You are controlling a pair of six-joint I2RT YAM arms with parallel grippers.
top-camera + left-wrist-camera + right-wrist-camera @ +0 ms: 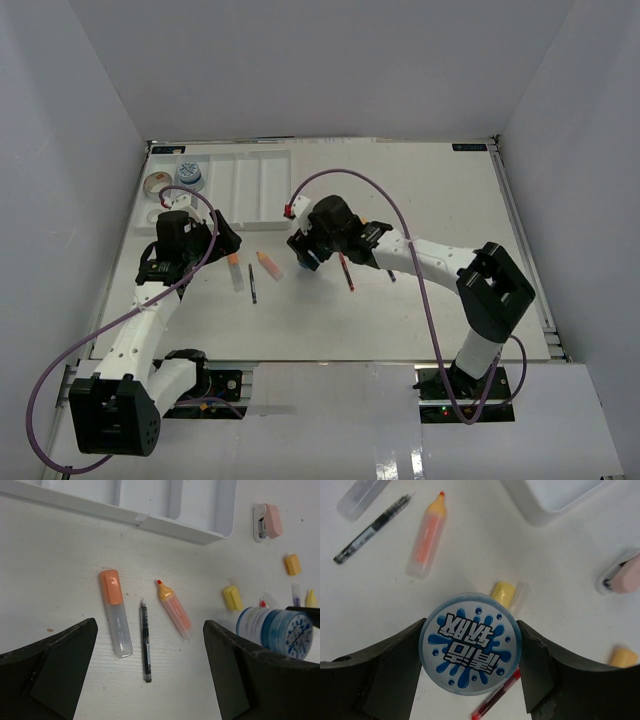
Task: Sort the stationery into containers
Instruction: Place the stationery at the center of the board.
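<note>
1. Stationery lies loose on the table in the overhead view: a capped highlighter (235, 272), a black pen (252, 285), an orange marker (268, 265) and a red pen (346, 272), all in front of the white tray (255, 190). A second tub (188, 175) appears to sit in the tray's left end. The right gripper (305, 258) hangs low just right of the orange marker, and what it has is hidden here. The left gripper (226, 240) hovers beside the tray's near edge.

2. Left wrist view: its fingers (55, 670) are spread fully apart with nothing held between them. The highlighter, pen and marker lie just beyond their tips. Off to the right is the blue-white tub (275, 630), outside the tray and in no compartment.

3. Right wrist view: both fingers (390, 670) press against opposite sides of the tub, its printed lid facing the camera. The jaws stand fairly wide because the tub is wide. The red pen pokes out from underneath. The tub is off the table. It looks like stiff, light plastic with a smooth round wall, so it may twist or slip. A hold straight across its widest part, on the wall rather than the lid rim, seems safest.
</note>
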